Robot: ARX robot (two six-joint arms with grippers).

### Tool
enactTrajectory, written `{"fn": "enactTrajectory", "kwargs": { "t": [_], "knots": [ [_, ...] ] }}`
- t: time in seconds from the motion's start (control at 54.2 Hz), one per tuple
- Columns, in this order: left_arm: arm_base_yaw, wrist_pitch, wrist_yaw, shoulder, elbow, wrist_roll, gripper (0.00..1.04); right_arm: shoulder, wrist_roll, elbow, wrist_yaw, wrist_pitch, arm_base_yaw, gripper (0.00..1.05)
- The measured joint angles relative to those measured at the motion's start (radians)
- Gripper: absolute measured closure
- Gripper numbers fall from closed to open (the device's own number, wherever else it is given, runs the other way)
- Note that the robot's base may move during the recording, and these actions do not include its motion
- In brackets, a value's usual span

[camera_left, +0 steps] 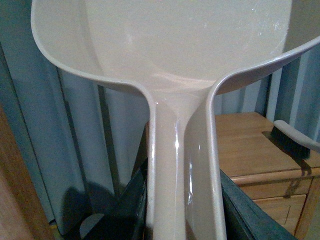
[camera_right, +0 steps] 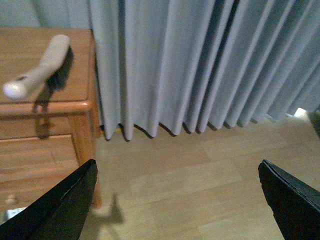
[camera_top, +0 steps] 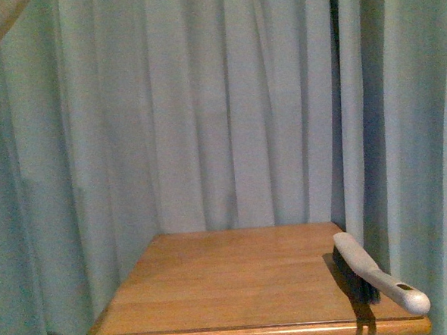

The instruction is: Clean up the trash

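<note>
No crumpled paper trash shows in any view. My left gripper (camera_left: 182, 210) is shut on the handle of a white dustpan (camera_left: 175, 45), held up beside the wooden table (camera_left: 250, 145); its pan fills the top of the left wrist view and looks empty. A white hand brush with dark bristles (camera_top: 378, 276) lies at the table's front right corner, its handle overhanging the edge; it also shows in the left wrist view (camera_left: 295, 137) and the right wrist view (camera_right: 42, 67). My right gripper (camera_right: 177, 192) is open and empty above the floor, to the right of the table. Neither arm shows in the front view.
The wooden table (camera_top: 238, 280) stands against grey-blue curtains (camera_top: 227, 106) that close in behind and on both sides. It has drawers (camera_left: 280, 210) below the top. Light wooden floor (camera_right: 200, 185) lies under my right gripper, with the curtain hem (camera_right: 200, 120) beyond it.
</note>
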Motion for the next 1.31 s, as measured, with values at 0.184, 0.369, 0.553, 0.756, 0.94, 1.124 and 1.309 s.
{"fn": "enactTrajectory", "kwargs": {
  "t": [0.184,0.369,0.553,0.756,0.94,1.124,1.309],
  "knots": [
    [0.000,0.000,0.000,0.000,0.000,-0.001,0.77,0.502,0.119,0.370,-0.150,-0.021,0.019,0.07],
    [0.000,0.000,0.000,0.000,0.000,-0.002,0.77,0.862,0.199,0.682,-0.179,-0.113,0.045,0.07],
    [0.000,0.000,0.000,-0.001,0.000,-0.003,0.77,1.139,0.259,0.924,-0.163,-0.212,0.083,0.07],
    [0.000,0.000,0.000,-0.001,0.000,-0.003,0.77,1.360,0.354,1.089,-0.163,-0.308,0.122,0.07],
    [0.000,0.000,0.000,-0.001,0.000,-0.003,0.77,1.498,0.407,1.206,-0.137,-0.340,0.144,0.07],
    [0.000,0.000,0.000,-0.001,0.000,-0.003,0.77,1.572,0.434,1.278,-0.151,-0.361,0.148,0.07],
    [0.000,0.000,0.000,-0.001,0.000,-0.003,0.77,1.647,0.462,1.331,-0.164,-0.386,0.156,0.07]
  ]
}}
